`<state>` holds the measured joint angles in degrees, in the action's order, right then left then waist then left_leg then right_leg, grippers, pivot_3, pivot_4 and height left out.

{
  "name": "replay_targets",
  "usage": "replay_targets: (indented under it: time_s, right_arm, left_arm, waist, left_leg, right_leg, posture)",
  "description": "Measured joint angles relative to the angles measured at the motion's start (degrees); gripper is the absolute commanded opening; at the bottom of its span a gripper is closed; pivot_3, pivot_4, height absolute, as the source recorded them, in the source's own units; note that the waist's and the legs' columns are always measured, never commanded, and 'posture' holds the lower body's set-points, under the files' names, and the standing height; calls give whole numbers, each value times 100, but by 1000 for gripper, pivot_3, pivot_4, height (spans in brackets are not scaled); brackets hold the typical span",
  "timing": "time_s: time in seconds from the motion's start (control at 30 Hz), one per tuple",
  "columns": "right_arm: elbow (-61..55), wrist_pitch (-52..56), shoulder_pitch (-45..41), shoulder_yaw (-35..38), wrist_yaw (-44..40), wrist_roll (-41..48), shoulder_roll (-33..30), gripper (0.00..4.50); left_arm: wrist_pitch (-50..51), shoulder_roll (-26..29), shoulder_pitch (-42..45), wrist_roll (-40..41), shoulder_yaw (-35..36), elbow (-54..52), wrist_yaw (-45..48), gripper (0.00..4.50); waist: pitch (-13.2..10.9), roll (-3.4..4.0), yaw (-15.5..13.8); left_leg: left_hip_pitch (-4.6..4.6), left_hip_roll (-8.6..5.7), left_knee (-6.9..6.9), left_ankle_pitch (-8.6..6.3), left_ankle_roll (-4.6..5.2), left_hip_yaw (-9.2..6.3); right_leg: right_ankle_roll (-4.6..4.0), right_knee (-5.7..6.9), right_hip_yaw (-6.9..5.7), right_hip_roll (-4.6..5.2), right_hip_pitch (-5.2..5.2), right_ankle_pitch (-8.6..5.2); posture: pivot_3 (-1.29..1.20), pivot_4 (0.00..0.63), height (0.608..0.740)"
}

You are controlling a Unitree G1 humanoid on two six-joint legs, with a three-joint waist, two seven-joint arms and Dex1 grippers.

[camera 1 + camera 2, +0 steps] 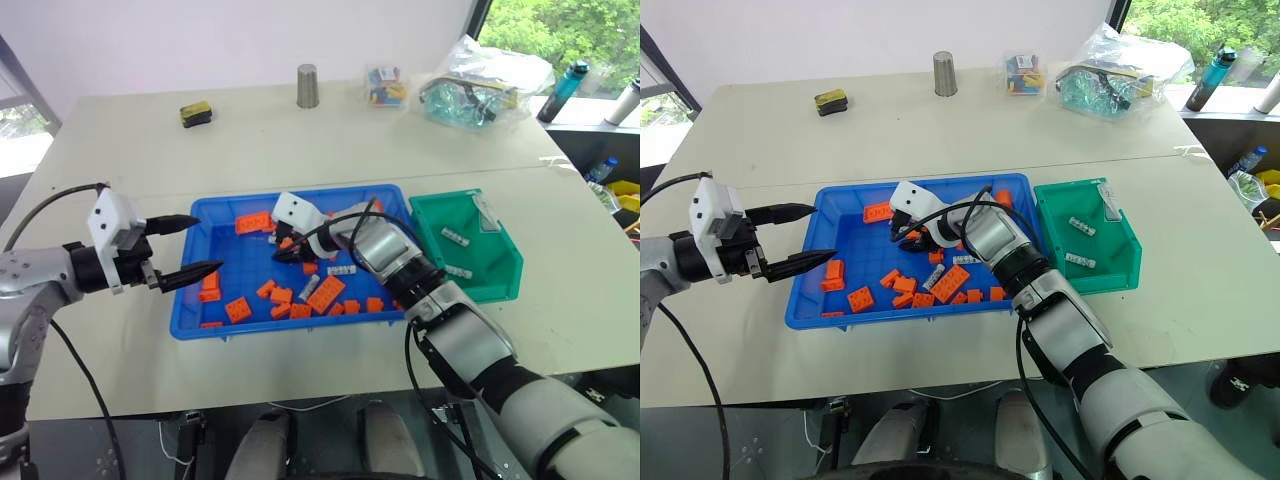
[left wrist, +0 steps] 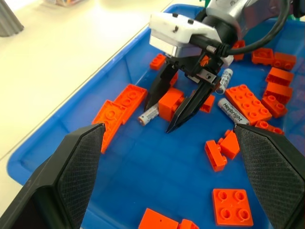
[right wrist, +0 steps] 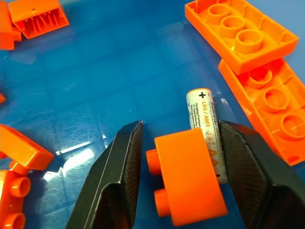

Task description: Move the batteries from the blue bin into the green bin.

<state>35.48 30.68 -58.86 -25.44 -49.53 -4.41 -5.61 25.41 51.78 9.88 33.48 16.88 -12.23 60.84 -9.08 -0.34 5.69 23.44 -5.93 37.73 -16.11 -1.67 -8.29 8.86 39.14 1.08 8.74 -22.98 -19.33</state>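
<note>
Two black fingers of the right gripper point(image 3: 183, 157) reach down to the floor of the blue bin point(image 1: 190, 300), about half closed, with a battery point(image 3: 206, 129) and a small orange brick point(image 3: 188, 179) side by side between them. The battery lies against the inner face of one finger; the brick fills most of the gap beside it and stops short of the other finger. Whether the fingers actually press on either one I cannot tell. Just past the fingertips lie two larger orange bricks point(image 3: 248, 36), one overlapping the other. In the head view, more batteries point(image 1: 342, 270) lie on the bin floor close behind this gripper, toward the robot, among scattered orange bricks.

Well apart from it, the left gripper point(image 1: 188, 247) hovers above the bin's opposite end, its fingers spread wide with nothing between them.

Beyond the right gripper's wrist, just beside the blue bin, sits the green bin point(image 1: 505, 275), with two batteries point(image 1: 455, 237) on its floor and another slim pale piece leaning in its far corner.
</note>
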Motion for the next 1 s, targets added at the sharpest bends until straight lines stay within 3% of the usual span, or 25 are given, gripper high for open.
replay_targets:
  time_s: [0.4,0.67,1.0]
  right_arm:
    - [-632,400,59,99,-249,29,-569,2526]
    - [-816,636,-601,75,-183,17,-179,2526]
    - [223,41,-658,-63,-69,-159,100,2526]
  left_arm:
    - [-95,-7,0,-36,-23,38,25,4500]
    - [-113,-8,232,-49,-51,228,55,4500]
    - [-112,-36,292,-53,-153,268,22,4500]
  waist:
    - [0,0,-6]
    - [0,0,15]
    - [0,0,10]
  left_leg:
    - [1,-1,-2,0,0,1]
    - [1,2,-6,0,0,6]
    - [1,-3,-4,0,0,1]
  right_leg:
    - [0,-1,0,2,-3,0]
    - [0,1,0,2,-10,0]
    - [0,1,0,3,-7,0]
  posture:
    - [0,150,727]
    - [0,150,727]
    - [0,150,727]
